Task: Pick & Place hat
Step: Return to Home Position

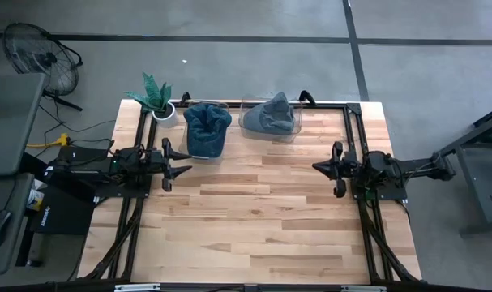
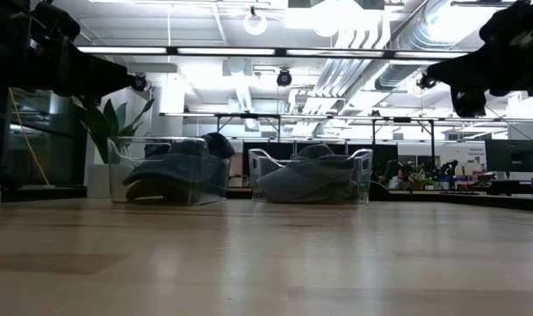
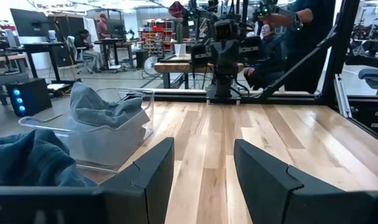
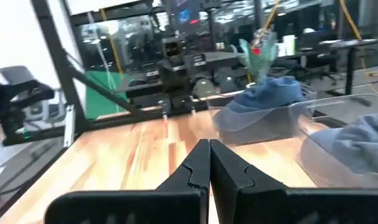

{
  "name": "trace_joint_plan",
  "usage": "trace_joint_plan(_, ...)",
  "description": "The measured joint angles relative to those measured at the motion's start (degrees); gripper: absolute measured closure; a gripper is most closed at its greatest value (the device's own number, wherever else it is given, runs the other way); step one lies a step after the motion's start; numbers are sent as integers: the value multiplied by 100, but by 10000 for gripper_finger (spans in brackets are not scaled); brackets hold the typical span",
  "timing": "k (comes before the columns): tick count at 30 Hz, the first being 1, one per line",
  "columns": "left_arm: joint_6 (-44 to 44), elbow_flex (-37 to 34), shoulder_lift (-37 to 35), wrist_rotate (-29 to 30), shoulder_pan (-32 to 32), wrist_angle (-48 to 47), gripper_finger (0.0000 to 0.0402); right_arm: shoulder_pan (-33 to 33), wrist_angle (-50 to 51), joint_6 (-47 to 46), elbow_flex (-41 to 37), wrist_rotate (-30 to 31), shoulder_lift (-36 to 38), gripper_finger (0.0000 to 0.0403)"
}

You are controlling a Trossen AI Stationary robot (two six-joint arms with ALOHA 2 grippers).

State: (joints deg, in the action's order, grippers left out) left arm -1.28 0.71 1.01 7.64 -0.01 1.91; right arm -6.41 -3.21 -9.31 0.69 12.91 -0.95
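Note:
Two hats sit in clear bins at the table's far edge. A dark teal hat (image 1: 207, 130) fills the left bin (image 2: 168, 171), and a grey-blue hat (image 1: 270, 115) lies in the right bin (image 2: 312, 175). My left gripper (image 1: 179, 167) is open and hovers above the table's left side, just near of the teal hat's bin; its fingers (image 3: 148, 171) stand well apart. My right gripper (image 1: 317, 168) is shut and hovers at the table's right side, near of the grey hat's bin; its fingers (image 4: 229, 165) meet. Neither gripper touches anything.
A potted plant (image 1: 156, 99) stands at the far left corner beside the teal hat's bin. A dark frame rail (image 1: 327, 103) runs behind the bins. Bare wood (image 1: 254, 219) stretches between the arms and toward the near edge. People (image 3: 301, 25) are in the room beyond the table.

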Motion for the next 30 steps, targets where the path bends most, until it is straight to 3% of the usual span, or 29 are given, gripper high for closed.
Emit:
trace_joint_plan(4, 40, 0, 0, -126, 2, -9, 236, 0, 71, 57, 2, -179, 20, 403)
trace_joint_plan(10, -14, 0, 232, -164, 2, -32, 236, -3, 223, -491, 3, -999, 20, 402)
trace_joint_plan(16, -149, 0, 756, -164, 2, -30, 236, -1, 224, -826, 2, -984, 20, 402)
trace_joint_plan(25, 645, 0, 1169, -704, 0, -14, 236, -1, 193, 172, 0, -965, 17, 402)
trace_joint_plan(30, 999, 1, 1153, -682, 0, 97, 236, -1, 191, 186, 0, -966, 17, 397)
